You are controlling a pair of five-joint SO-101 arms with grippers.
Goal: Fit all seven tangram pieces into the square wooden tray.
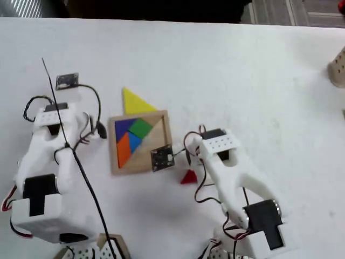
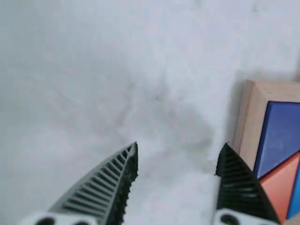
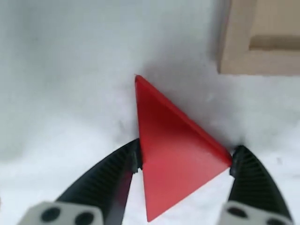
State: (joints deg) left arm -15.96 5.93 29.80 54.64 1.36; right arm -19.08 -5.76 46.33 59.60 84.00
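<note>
The square wooden tray (image 1: 156, 137) sits mid-table and holds a blue piece (image 1: 123, 128), a green piece (image 1: 142, 128), an orange piece (image 1: 124, 149) and a light blue piece (image 1: 135, 140). A yellow triangle (image 1: 136, 102) lies just beyond its far edge. A red triangle (image 1: 188, 177) (image 3: 178, 140) lies off the tray's near right corner (image 3: 262, 47). My right gripper (image 3: 185, 159) is shut on it, one finger on each side. My left gripper (image 2: 178, 159) stands open over bare table beside the tray's left rim (image 2: 248, 117); the blue piece (image 2: 281, 136) and the orange piece (image 2: 279, 185) lie inside that rim.
A perforated tan object (image 1: 338, 67) stands at the table's far right edge. A thin black cable (image 1: 70, 145) runs across the left arm. A small wooden block (image 1: 117, 245) lies at the near edge. The white table stretches wide behind and to the right of the tray.
</note>
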